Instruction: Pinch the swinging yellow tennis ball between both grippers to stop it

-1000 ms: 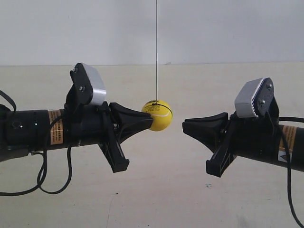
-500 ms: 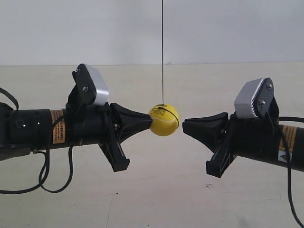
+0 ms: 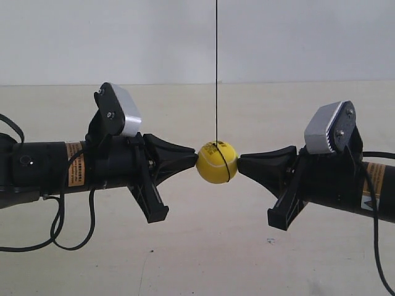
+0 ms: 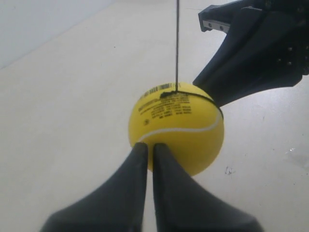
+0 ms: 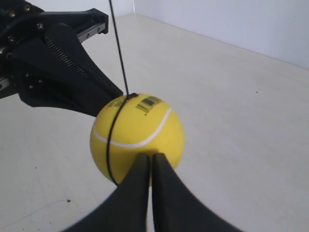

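The yellow tennis ball (image 3: 216,162) hangs on a thin dark string (image 3: 216,68) and sits squeezed between two black wedge-shaped gripper tips. The gripper of the arm at the exterior view's left (image 3: 194,150) touches one side of it. The gripper of the arm at the exterior view's right (image 3: 241,160) touches the other side. In the left wrist view my left gripper (image 4: 146,147) is shut, its tips pressed against the ball (image 4: 176,133). In the right wrist view my right gripper (image 5: 148,157) is also shut, against the ball (image 5: 137,135).
A pale beige tabletop (image 3: 203,246) lies well below the ball and arms, and a white wall (image 3: 296,37) stands behind. Black cables (image 3: 58,228) loop down from the arm at the exterior view's left.
The ball has swung from the tip at the exterior view's left toward the other gripper and now touches both tips. The arm at that left barely moved; the other stayed still.
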You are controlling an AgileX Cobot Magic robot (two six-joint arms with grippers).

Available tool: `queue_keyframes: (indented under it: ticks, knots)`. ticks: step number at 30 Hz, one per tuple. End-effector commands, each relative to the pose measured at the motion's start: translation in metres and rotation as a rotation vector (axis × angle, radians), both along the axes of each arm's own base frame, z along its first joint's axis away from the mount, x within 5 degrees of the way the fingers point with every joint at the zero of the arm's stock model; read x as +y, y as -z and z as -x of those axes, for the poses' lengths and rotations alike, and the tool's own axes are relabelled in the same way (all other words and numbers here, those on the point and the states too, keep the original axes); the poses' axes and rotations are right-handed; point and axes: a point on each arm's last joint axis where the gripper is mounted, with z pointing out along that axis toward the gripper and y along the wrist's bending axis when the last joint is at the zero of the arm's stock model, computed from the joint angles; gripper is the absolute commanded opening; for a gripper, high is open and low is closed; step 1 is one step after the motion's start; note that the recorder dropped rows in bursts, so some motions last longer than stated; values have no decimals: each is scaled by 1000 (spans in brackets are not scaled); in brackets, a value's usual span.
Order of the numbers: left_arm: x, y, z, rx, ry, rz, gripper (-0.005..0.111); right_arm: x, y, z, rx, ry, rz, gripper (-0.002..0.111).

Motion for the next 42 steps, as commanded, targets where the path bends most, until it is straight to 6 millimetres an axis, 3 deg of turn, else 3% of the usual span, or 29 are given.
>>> queue_keyframes:
  ticks: [1,27,36,42]
  knots:
    - [-2,-1,0,1,7,15,5,1,0,0,1,-2,-1,0]
    - [-2,-3,-4,10,-27,34,5,0,-1,-7,-16,26,31,0]
    - [-7,15,-12,67,-25,23,5,0,-2,-7,-20,23,23,0]
    - [-8,15,-12,62,-8,19,5,0,-2,-7,-15,22,18,0]
